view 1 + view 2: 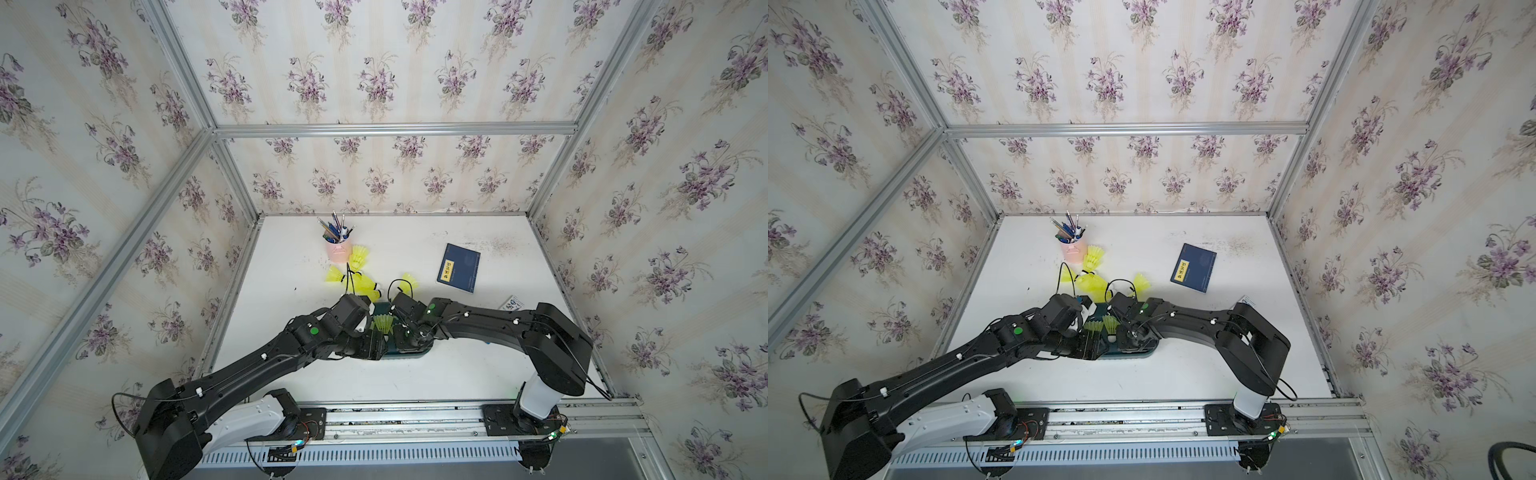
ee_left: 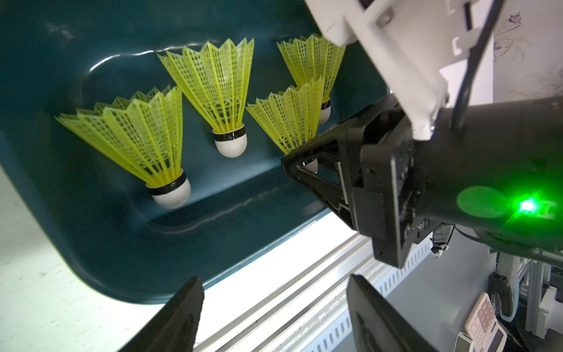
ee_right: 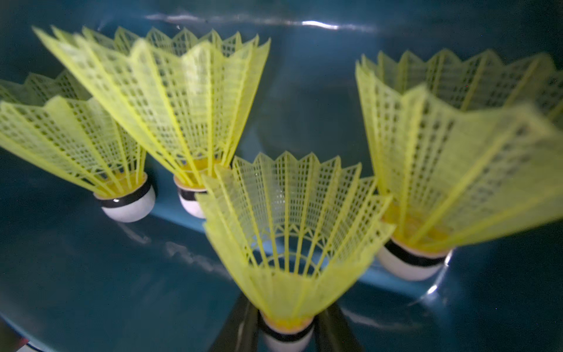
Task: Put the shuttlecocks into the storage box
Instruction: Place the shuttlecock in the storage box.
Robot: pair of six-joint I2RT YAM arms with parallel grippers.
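My right gripper (image 3: pixel 286 330) squeezes one shuttlecock (image 3: pixel 286 237) by its white tip, low in the frame, inside the storage box (image 3: pixel 91 289). My left gripper (image 2: pixel 275 292) is spread wide, holding nothing, at the bottom of the frame.

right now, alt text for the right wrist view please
The right gripper, jaws shut, holds a yellow-green shuttlecock by its white tip inside the dark teal storage box. Three more shuttlecocks rest on the box floor beyond it.
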